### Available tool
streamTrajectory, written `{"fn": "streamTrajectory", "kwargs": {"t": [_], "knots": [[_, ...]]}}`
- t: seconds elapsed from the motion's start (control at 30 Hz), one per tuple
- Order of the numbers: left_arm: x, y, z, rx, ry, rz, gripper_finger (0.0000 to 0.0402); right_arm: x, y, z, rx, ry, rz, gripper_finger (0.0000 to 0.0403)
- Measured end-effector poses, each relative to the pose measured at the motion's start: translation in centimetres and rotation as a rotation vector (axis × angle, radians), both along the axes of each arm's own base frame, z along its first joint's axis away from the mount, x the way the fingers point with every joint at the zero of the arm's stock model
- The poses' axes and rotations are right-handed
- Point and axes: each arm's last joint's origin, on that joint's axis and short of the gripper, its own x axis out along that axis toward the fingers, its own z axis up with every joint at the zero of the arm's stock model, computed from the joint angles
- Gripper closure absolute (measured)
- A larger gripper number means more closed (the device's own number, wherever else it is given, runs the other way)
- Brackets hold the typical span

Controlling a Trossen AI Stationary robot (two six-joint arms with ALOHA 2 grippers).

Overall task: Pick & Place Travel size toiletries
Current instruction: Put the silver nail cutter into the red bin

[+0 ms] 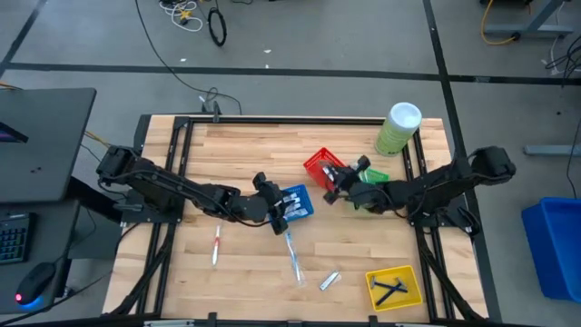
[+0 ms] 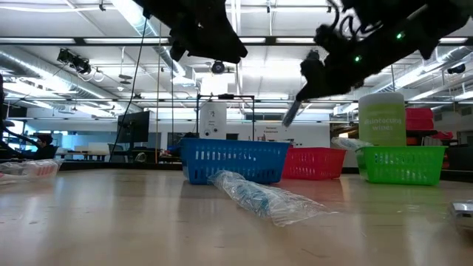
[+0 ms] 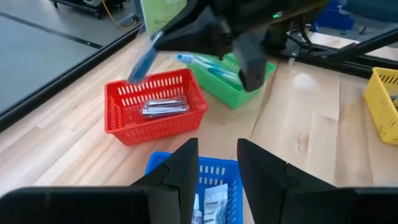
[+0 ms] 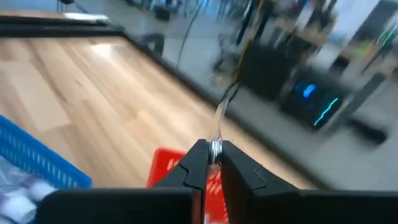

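Note:
My right gripper (image 1: 329, 187) hovers over the red basket (image 1: 320, 165), shut on a thin, wrapped silver tube. My left gripper (image 3: 217, 167) stands open above the blue basket (image 1: 297, 202), which holds white packets (image 3: 211, 200); nothing is between its fingers. The red basket contains silver tubes (image 3: 163, 106), and the green basket (image 3: 233, 84) contains toothbrushes. On the table lie a red-handled toothbrush (image 1: 216, 245), a wrapped blue toothbrush (image 1: 292, 254) and a silver tube (image 1: 329, 280). My right gripper pinches one end of the wrapped silver tube between its two fingers. The fingers come from the table's right, slanting a little downward. The silver tube sticks out beyond the fingertips and slopes down (image 2: 291, 112), lifted clear above the red basket.
A yellow basket (image 1: 404, 300) with dark razors sits at the near right. A pale-green cylinder with a white lid (image 1: 398, 127) stands at the far right corner. Bare wood shows at the far left and near left.

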Motion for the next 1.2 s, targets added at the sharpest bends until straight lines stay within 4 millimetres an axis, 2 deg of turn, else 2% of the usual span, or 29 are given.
{"fn": "streamTrajectory", "kwargs": {"t": [0.13,0.4,0.6,0.93,1.2], "knots": [[0.0,0.0,0.0,-0.024,-0.011,0.012,0.028,0.4,-2.3,-1.0,0.17,-0.019,0.039,0.0368],[0.0,0.0,0.0,-0.046,-0.019,0.016,0.028,0.3,-4.8,-2.3,0.242,-0.031,-0.09,0.0367],[0.0,0.0,0.0,-0.049,-0.018,0.013,0.028,0.3,-5.8,-2.4,0.292,-0.026,-0.062,0.0366],[0.0,0.0,-0.1,-0.07,-0.024,0.023,0.028,0.6,-6.6,-4.4,0.368,0.047,-0.014,0.0363],[0.0,0.0,-0.1,-0.059,-0.017,0.017,0.028,0.6,-6.5,-4.6,0.363,0.094,0.02,0.0326]]}}
